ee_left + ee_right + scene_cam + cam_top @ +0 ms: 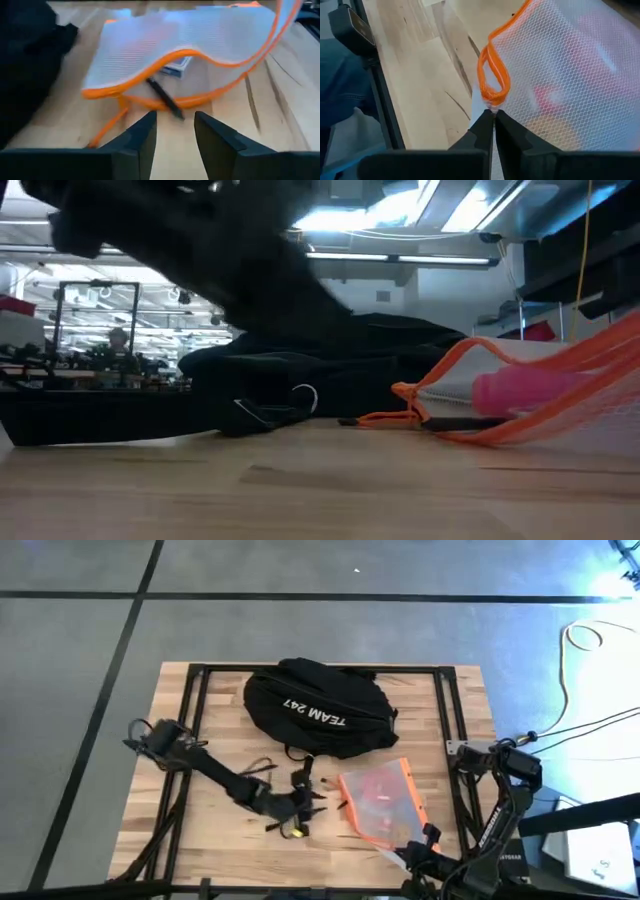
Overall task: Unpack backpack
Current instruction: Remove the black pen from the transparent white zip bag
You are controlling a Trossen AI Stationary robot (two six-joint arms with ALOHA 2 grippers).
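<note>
Left gripper (297,808), fingers parted and empty, faces the open mouth of the mesh pouch (380,802) just ahead of it. Right gripper (493,121) pinches the pouch's near corner. Your backpack (315,705) lies just beyond both, nearer the left.

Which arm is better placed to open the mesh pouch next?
Left. The left gripper is open, facing the mesh pouch's mouth. The right gripper is shut on its corner.
</note>
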